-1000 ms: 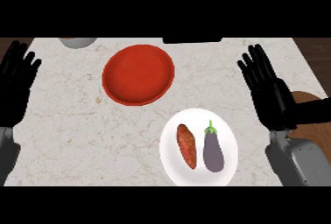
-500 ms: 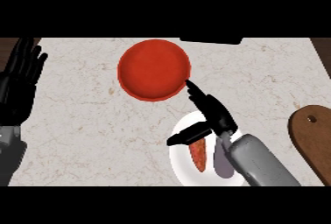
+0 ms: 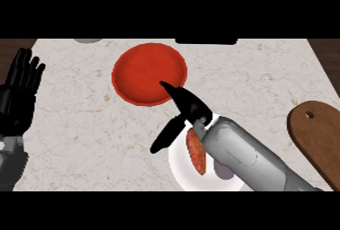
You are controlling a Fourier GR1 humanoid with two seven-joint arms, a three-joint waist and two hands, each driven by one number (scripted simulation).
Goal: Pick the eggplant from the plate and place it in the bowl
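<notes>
The red bowl (image 3: 149,74) sits at the back middle of the counter. Below it lies the white plate (image 3: 178,167), where an orange-red vegetable (image 3: 196,152) shows. My right forearm crosses the plate and hides most of the eggplant (image 3: 224,173); only a dull purple patch peeks out beside the arm. My right hand (image 3: 192,108) hovers over the plate's far rim, open, with its straight fingers pointing at the bowl's near edge and the thumb spread down-left. It holds nothing. My left hand (image 3: 20,92) rests open at the left edge, fingers up.
A brown wooden cutting board (image 3: 320,134) lies at the right edge. A grey object (image 3: 87,40) and a dark object (image 3: 206,41) sit at the counter's far edge.
My right arm has swung in from the right edge over the plate and now reaches slightly further toward the bowl, covering the eggplant. The left hand stays at rest.
</notes>
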